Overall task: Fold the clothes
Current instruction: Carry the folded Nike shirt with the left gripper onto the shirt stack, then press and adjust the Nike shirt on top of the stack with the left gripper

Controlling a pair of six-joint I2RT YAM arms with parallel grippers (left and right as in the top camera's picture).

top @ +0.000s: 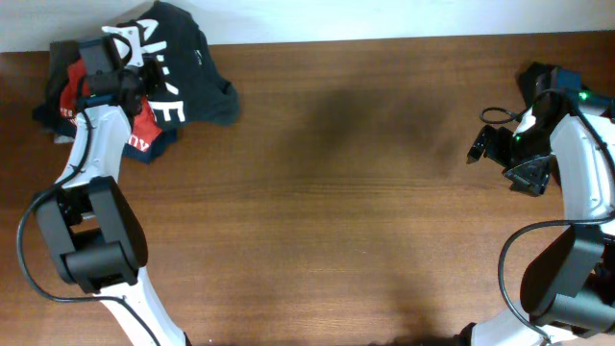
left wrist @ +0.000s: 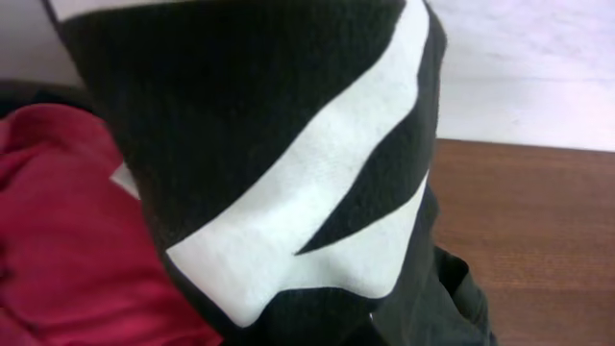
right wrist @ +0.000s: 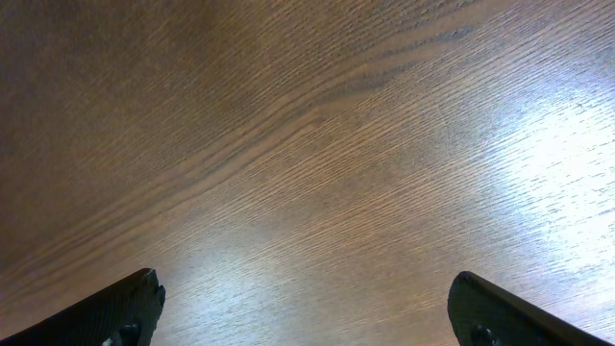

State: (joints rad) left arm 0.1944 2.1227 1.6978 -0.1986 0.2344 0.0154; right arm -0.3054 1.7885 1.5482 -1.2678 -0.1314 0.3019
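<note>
Pincer first: my left pincer [top: 123, 43] is held up above the heap of clothes [top: 144, 91]. Dark cloth is covering its fingers in the wrist view, and it is pinching that cloth. My right pincer [right wrist: 307, 322] is hanging spread wide over bare wood near the right edge, touching nothing.

The brown wooden bench [top: 365, 211] is filling most of the overhead view. The clothes are lying bunched at its far left corner. A dark T-shirt [top: 197, 72] is hanging from my left pincer over the heap, and a red garment [left wrist: 58, 231] is showing beside and under it.

Big white lettering [top: 169, 113] is running across the dark shirt. I am making out several letters, some being partly hidden by my left pincer. Small white letters "AU" [top: 135, 146] are showing on the red cloth.
</note>
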